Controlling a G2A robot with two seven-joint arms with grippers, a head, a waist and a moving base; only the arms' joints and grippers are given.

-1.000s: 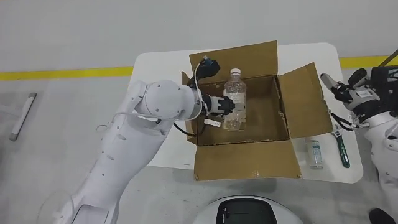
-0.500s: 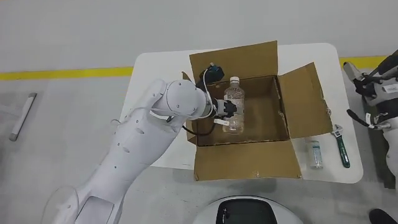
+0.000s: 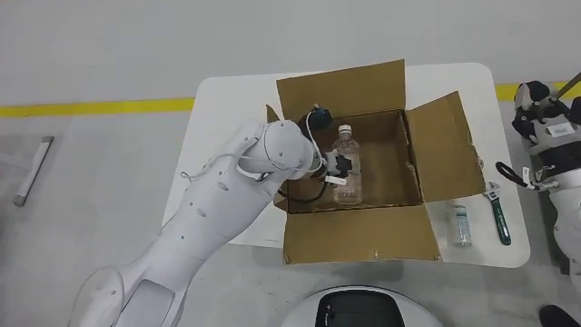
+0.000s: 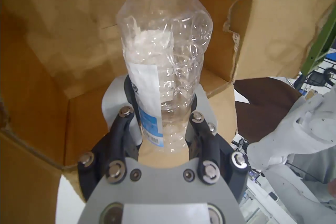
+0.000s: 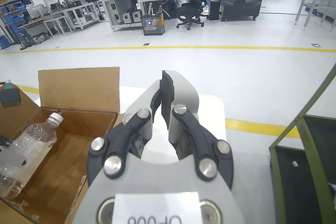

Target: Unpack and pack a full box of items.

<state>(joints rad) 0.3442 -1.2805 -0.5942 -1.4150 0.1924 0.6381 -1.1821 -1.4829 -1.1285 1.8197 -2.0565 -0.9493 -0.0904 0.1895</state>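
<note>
Thin clear plastic is looking soft, so you are risking the bottle (image 4: 165,51) squirming loose or catching the box (image 3: 359,234) wall while your left tool (image 4: 164,97) is clamping its lower body inside that box and your right tool (image 5: 164,95) is hanging pinched together beyond the box.

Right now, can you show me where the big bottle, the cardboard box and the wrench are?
big bottle (image 4: 165,51), left wrist view, on its clear crinkled body.
cardboard box (image 3: 340,86), top view, on the raised back flap.
wrench (image 3: 501,222), top view, on its green handle.
</note>
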